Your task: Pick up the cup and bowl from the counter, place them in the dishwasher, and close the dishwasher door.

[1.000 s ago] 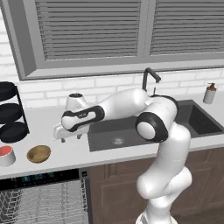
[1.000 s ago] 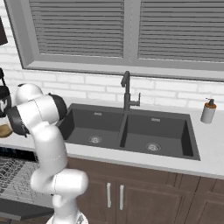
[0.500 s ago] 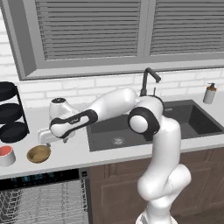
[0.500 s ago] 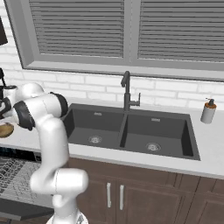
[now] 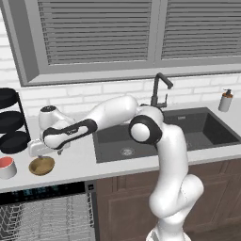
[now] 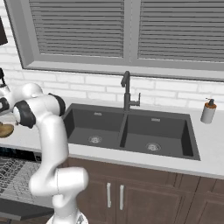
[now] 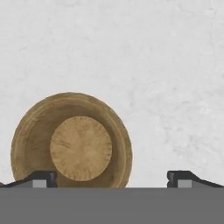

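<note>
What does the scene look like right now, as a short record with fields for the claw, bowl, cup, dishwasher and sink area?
claw: open, over the counter above the bowl, holding nothing
bowl: brown wooden, upright on the counter, empty, off-centre toward one fingertip
cup: white with red inside, on the counter beside the bowl, untouched
dishwasher: open, silver wire rack visible below the counter
sink area: dark double sink, black faucet, soap dispenser at its far side

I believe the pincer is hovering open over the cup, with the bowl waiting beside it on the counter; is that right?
Not quite: the open pincer hovers over the bowl, as the hand view shows. The cup is what waits beside it on the counter, seen in the left base view.
</note>
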